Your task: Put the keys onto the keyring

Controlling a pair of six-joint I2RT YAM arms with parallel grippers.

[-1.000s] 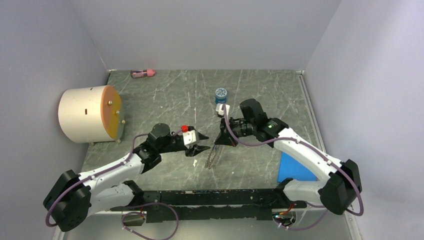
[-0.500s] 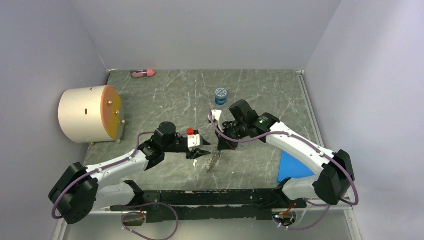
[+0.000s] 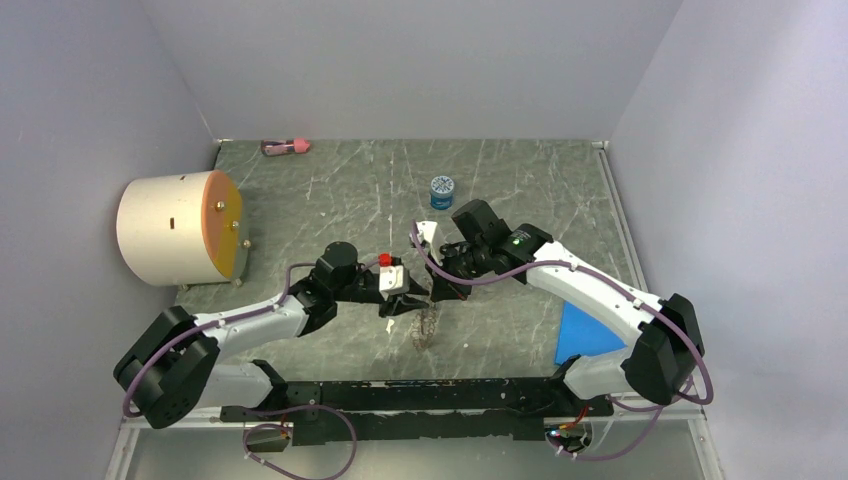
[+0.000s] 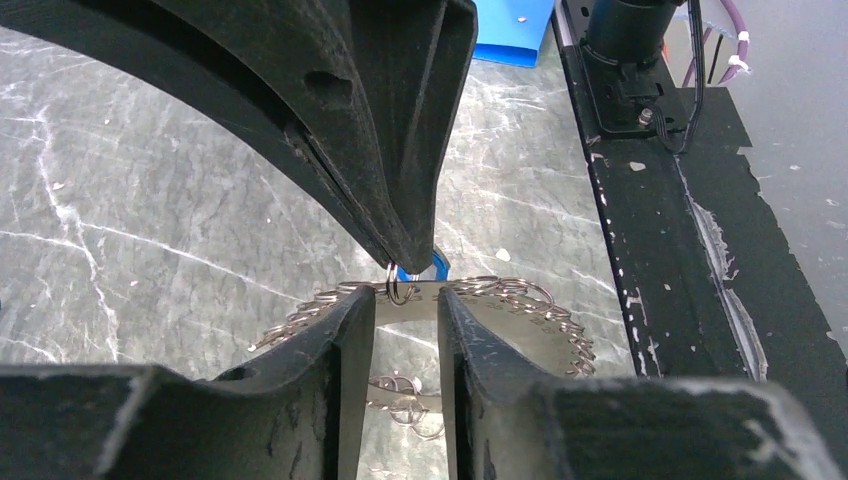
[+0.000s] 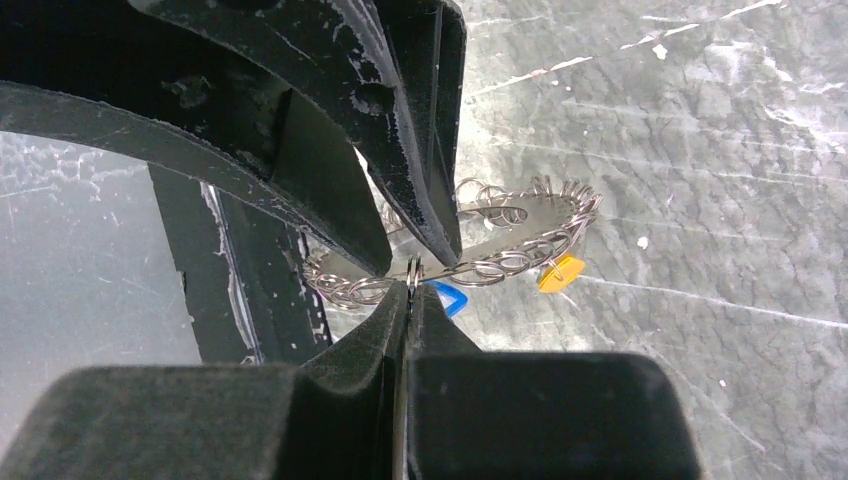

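Over the middle of the tabletop, our right fingers pinch together on the keyring, while our left fingers stand slightly apart astride it. The blue key and, at its 3 o'clock, the yellow key touch the ring. We cannot tell whether either is threaded.

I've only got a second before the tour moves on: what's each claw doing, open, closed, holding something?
Left gripper: open, jaws apart at the keyring, gripping nothing.
Right gripper: closed, pinching the keyring's rim.

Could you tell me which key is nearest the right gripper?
The blue key, right beside the right gripper; the yellow key sits farther along the keyring.
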